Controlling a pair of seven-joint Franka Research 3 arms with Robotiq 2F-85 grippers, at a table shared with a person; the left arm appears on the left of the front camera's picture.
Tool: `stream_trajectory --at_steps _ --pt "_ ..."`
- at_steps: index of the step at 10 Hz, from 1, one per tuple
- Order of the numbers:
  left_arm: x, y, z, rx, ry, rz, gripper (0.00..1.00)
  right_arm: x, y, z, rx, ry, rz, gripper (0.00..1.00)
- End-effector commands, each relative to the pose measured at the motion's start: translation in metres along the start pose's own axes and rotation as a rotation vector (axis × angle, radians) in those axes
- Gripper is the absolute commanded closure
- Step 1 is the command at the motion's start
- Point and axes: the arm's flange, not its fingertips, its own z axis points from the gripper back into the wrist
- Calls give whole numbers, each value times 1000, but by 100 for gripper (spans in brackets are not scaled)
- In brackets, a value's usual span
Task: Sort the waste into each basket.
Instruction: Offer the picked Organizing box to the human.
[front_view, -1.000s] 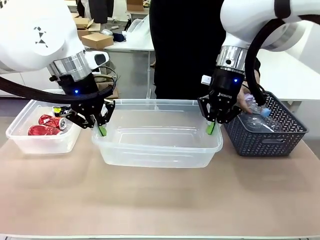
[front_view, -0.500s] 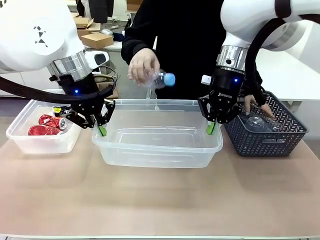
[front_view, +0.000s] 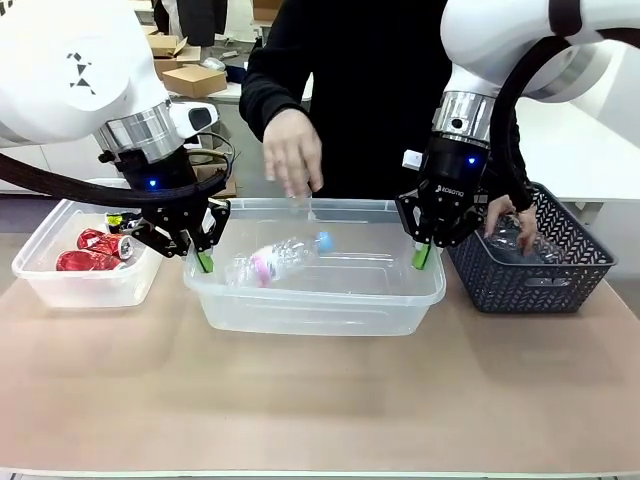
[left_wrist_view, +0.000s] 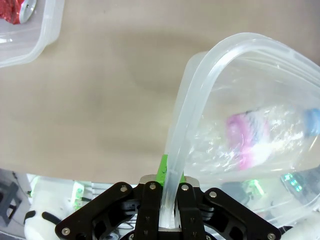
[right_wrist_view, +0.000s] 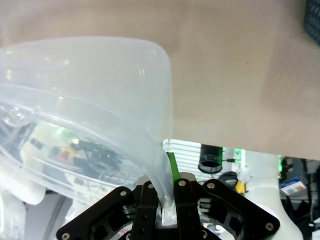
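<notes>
- Left gripper (front_view: 204, 258) reaches in from the left, fingers angled down and inward, clenched on the left rim of the wide clear tub (front_view: 310, 315). In the left wrist view the rim runs straight up between the green pads (left_wrist_view: 162, 172).
- Right gripper (front_view: 421, 254) points down at a slant and is clamped on that tub's right rim. The right wrist view shows the rim pinched in the jaws, right gripper (right_wrist_view: 167, 165).
- The tub hangs above the desk (front_view: 320, 400), held at both ends.
- A clear bottle (front_view: 272, 263) with a pink label and blue cap lies on its side inside the tub, toward the left end. Half a second ago it was up in the person's hand above the far rim.
- Through the tub wall, the bottle (left_wrist_view: 255, 140) is blurred in the left wrist view.
- By the desk's left edge, the small clear tub (front_view: 85, 290) holds red cans (front_view: 80, 262), partly hidden by the left arm.
- By the right edge stands the lattice basket (front_view: 530, 285), its contents hard to make out.
- The person's hand (front_view: 293, 150) hangs open over the far rim, now empty.
- The other hand (front_view: 515, 222) reaches into the basket, partly hidden behind the right arm.
</notes>
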Motion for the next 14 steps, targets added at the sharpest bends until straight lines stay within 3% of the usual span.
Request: stream_trajectory --at_steps 1,14 --pt "3 2 3 -10 -6 15 96 -3 2 4 6 -5 11 96" --pt "3 2 3 -10 -6 15 96 -3 2 4 6 -5 11 96"
